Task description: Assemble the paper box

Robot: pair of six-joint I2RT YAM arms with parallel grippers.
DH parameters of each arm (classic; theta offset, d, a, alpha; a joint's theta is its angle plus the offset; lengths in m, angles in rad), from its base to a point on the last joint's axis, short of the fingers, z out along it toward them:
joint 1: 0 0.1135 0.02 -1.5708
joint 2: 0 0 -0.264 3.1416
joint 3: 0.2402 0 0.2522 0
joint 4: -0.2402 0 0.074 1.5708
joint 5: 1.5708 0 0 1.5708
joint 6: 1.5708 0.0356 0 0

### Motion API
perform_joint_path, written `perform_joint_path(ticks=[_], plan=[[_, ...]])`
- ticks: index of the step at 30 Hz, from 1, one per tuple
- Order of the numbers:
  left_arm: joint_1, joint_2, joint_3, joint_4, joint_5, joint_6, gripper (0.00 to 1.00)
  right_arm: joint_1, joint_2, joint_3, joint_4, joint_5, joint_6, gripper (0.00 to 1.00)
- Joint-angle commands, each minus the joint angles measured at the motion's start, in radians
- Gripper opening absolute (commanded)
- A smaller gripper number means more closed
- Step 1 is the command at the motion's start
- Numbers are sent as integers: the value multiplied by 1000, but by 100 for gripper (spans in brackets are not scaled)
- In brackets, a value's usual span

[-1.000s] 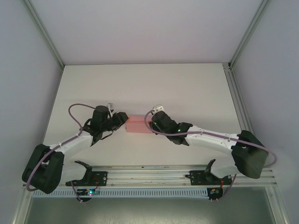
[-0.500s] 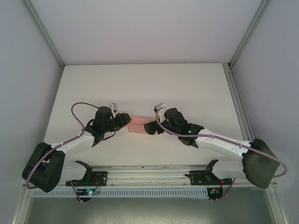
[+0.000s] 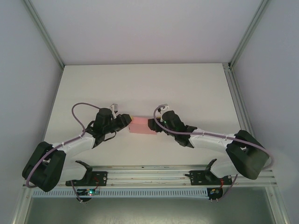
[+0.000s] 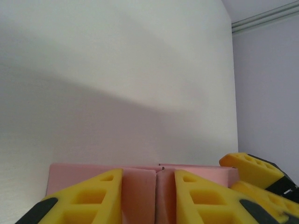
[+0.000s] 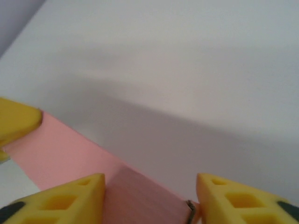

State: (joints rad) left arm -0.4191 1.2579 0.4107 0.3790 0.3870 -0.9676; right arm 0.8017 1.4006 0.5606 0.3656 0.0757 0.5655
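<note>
The paper box (image 3: 141,126) is a small pink rectangular box held above the white table (image 3: 140,88) between my two grippers. My left gripper (image 3: 125,121) is shut on its left end. In the left wrist view both yellow fingers (image 4: 84,196) press pink flaps (image 4: 140,186) that meet at a seam, with the gripper (image 4: 148,171) centred on them. My right gripper (image 3: 152,124) has its jaws around the right end. In the right wrist view the box (image 5: 60,149) runs off to the left, and the gripper (image 5: 150,177) closes across its end face, the right finger (image 5: 243,200) barely off the edge.
An aluminium rail (image 3: 149,177) runs along the near edge behind the arm bases. A frame post (image 3: 233,93) borders the table on the right, and pale walls close the sides and back. Bare table lies beyond the box.
Half a second ago the right gripper was already at the box's right end, its jaws as wide as now. It has stayed at the right end and turned a little. The left gripper kept its hold.
</note>
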Motion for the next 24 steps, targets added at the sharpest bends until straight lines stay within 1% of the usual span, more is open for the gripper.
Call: perform_joint_path(ticks=[1,2,4,6,7,8,9,10,11,16,19,22,24], plan=[[-18,61,-109,-135,38,43,27,-7,118,-102,-35,32,34,40],[-20,62,-121,-118,36,49,27,-9,129,-112,-9,10,32,38],[-19,60,-156,-71,29,55,23,-11,144,-133,37,-27,20,37],[-19,60,-184,-29,20,75,18,-21,158,-147,67,-39,20,37],[-19,60,-198,-5,14,83,18,-33,168,-151,77,-53,29,35],[-19,63,-204,12,9,92,13,-42,174,-154,82,-64,38,33],[-18,69,-209,20,10,101,5,-52,185,-161,94,-77,53,30],[-19,78,-208,18,13,107,0,-59,191,-174,123,-100,56,25],[-18,90,-205,17,23,114,0,-62,196,-186,152,-115,56,21],[-18,182,-180,64,68,130,0,-68,214,-197,198,-147,44,15],[-18,226,-171,103,103,129,0,-68,226,-205,230,-160,42,6],[-18,245,-159,103,116,136,0,-70,222,-218,257,-172,32,4],[-19,245,-149,104,129,135,0,-73,207,-216,251,-175,26,5]])
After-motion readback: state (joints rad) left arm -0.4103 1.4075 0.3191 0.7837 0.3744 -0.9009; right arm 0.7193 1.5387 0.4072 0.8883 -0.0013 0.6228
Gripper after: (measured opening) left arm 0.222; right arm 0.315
